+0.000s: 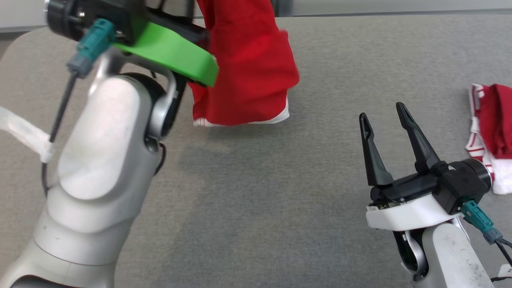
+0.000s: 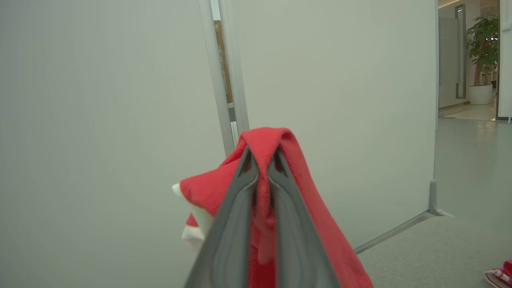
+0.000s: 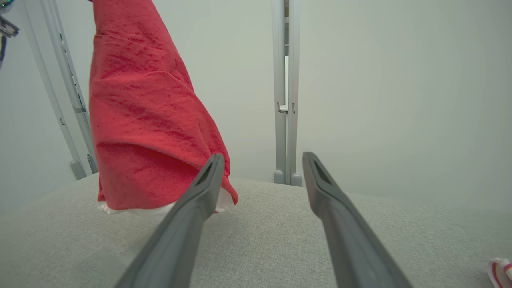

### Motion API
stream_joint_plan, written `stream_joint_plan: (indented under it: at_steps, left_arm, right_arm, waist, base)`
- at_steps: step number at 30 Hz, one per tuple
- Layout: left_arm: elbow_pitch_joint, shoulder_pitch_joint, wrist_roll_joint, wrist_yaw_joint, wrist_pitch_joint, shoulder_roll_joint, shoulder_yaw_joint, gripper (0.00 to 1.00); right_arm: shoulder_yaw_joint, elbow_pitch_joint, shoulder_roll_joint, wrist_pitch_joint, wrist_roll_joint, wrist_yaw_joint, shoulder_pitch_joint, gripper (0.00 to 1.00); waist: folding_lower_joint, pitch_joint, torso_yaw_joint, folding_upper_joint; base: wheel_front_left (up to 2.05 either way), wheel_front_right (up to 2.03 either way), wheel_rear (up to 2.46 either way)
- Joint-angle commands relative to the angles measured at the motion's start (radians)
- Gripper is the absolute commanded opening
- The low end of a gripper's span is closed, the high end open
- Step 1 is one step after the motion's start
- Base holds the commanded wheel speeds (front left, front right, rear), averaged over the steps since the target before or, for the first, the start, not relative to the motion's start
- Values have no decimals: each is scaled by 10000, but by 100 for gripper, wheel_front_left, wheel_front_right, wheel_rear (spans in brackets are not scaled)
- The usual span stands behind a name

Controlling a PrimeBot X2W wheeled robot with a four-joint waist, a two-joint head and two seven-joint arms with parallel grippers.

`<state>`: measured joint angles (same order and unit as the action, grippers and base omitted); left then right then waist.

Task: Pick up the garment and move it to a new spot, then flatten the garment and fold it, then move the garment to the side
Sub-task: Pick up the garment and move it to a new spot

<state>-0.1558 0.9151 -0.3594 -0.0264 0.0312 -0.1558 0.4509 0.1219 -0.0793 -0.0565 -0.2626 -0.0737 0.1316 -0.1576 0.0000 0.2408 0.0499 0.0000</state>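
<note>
A red garment (image 1: 244, 68) with a white hem hangs in the air over the grey table (image 1: 280, 224), its lower edge just above the surface. The left wrist view shows my left gripper (image 2: 262, 160) shut on a fold of the red garment (image 2: 308, 208), cloth draped over both fingers. In the head view that arm is raised at the upper left, and its fingers are out of view beyond the top edge. My right gripper (image 1: 384, 112) stands open and empty at the lower right, well clear of the cloth. From the right wrist the garment (image 3: 140, 120) hangs left of my open right gripper (image 3: 260, 160).
A second red and white striped cloth (image 1: 490, 136) lies crumpled at the table's right edge, also seen as a striped cloth (image 2: 500, 276) in the left wrist view. Pale partition panels (image 3: 360, 80) stand behind the table. A potted plant (image 2: 484, 48) stands far off in a corridor.
</note>
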Motion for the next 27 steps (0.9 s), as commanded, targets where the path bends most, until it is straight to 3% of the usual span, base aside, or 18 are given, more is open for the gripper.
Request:
stream_joint_plan:
  at_steps: [1, 7, 12, 16, 17, 18, 19, 22, 27]
  left_arm:
    - [168, -87, 34, 88, -100, 72, 162, 0]
    - [389, -249, 460, 20, -471, 177, 870, 0]
    - [-467, -573, 1184, -17, -534, 419, 2028, 0]
    - [-1709, -734, 1996, -525, 220, 739, 2889, 0]
    - [-1949, -935, 1896, -587, 376, 861, 3047, 6]
    - [-2198, -1123, 1738, -600, 533, 947, 3283, 64]
    - [-2321, -1140, 1655, -631, 660, 985, 3461, 100]
    - [-2404, -1246, 1071, -615, 1032, 1038, 4211, 100]
    - [-2480, -881, 289, -989, 1343, 1020, 4946, 100]
  right_arm:
    - [-32, -40, 16, -27, -90, -20, -2, 100]
    - [-47, -67, 50, -27, -207, -20, -71, 100]
    - [-31, -111, 55, -26, -457, -20, -155, 100]
    - [140, -81, 52, -26, -583, -20, -244, 100]
    - [128, -86, 50, -28, -600, -20, -268, 100]
    - [82, -104, 45, -26, -649, -20, -265, 100]
    - [40, -109, 50, -28, -688, -20, -256, 100]
    - [75, -94, 59, -28, -744, -19, -255, 100]
    - [17, -46, 58, -27, -783, -19, -140, 100]
  waist:
    - [0, 29, -653, 0]
    - [0, 105, -1130, 0]
    - [0, 202, -1452, 0]
    - [0, 272, -1820, 0]
    - [0, 279, -1902, 0]
    - [0, 289, -1975, 0]
    - [0, 307, -2026, 0]
    - [0, 341, -2149, 0]
    - [0, 299, -2042, 0]
  base:
    - [0, 0, 0]
    - [0, 0, 0]
    - [0, 0, 0]
    - [0, 0, 0]
    - [0, 0, 0]
    - [0, 0, 0]
    - [0, 0, 0]
    - [0, 0, 0]
    - [0, 0, 0]
